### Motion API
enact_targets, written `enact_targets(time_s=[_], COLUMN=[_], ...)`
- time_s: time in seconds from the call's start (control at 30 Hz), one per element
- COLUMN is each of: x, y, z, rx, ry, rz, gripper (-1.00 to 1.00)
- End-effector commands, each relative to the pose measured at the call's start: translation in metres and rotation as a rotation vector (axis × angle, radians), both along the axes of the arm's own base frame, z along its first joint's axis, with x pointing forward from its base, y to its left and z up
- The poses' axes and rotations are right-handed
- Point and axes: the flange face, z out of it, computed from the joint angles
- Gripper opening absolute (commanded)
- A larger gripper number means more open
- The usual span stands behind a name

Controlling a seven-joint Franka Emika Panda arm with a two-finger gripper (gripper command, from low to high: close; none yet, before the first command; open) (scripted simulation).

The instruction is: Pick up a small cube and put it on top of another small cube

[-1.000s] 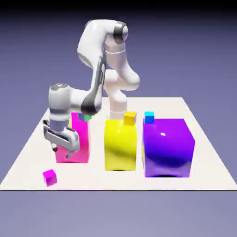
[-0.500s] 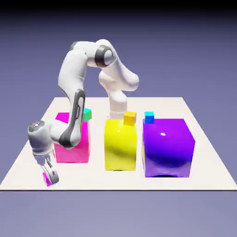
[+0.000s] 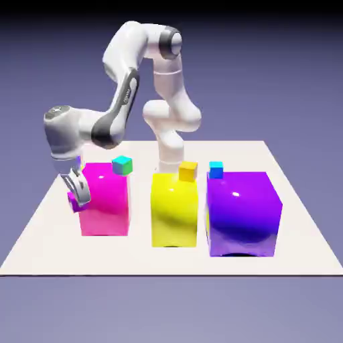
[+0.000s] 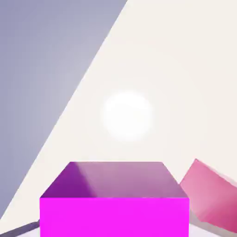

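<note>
The gripper (image 3: 75,194) is closed on the small magenta cube (image 3: 72,197), carrying it clear of the table beside the large magenta block (image 3: 105,199). Pickup appears done; placing remains. The teal-green cube (image 3: 122,165) sits atop that block, visible only in the exterior view; the hand view shows the held cube (image 4: 115,199) large, hiding the fingertips.

Four small cubes are showing: one magenta cube (image 3: 72,197) sitting in the gripper (image 3: 76,195), one teal cube (image 3: 122,164), one yellow-orange cube (image 3: 188,171), one sky-blue cube (image 3: 216,169). Three big blocks are standing on the table (image 3: 301,228): one magenta block (image 3: 104,199), one yellow block (image 3: 174,209), one purple block (image 3: 242,213). One arm (image 3: 127,87) is reaching in, carrying one gripper.
</note>
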Motion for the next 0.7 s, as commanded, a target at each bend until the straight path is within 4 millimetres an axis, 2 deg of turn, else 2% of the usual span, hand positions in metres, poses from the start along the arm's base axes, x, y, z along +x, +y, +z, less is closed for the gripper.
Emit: enact_targets(time_s=[0.0, 0.17, 0.33, 0.6, 0.67], x=[-0.007, -0.042, -0.081, -0.148, -0.153], y=[0.005, 0.029, 0.056, 0.099, 0.102], z=[0.010, 0.053, 0.087, 0.122, 0.123], rx=[-0.002, -0.001, -0.004, -0.014, -0.015], ry=[0.002, 0.002, 0.004, 0.011, 0.011], rz=[-0.005, -0.033, -0.061, -0.107, -0.111], gripper=[-1.00, -1.00, -1.00, -1.00, -1.00])
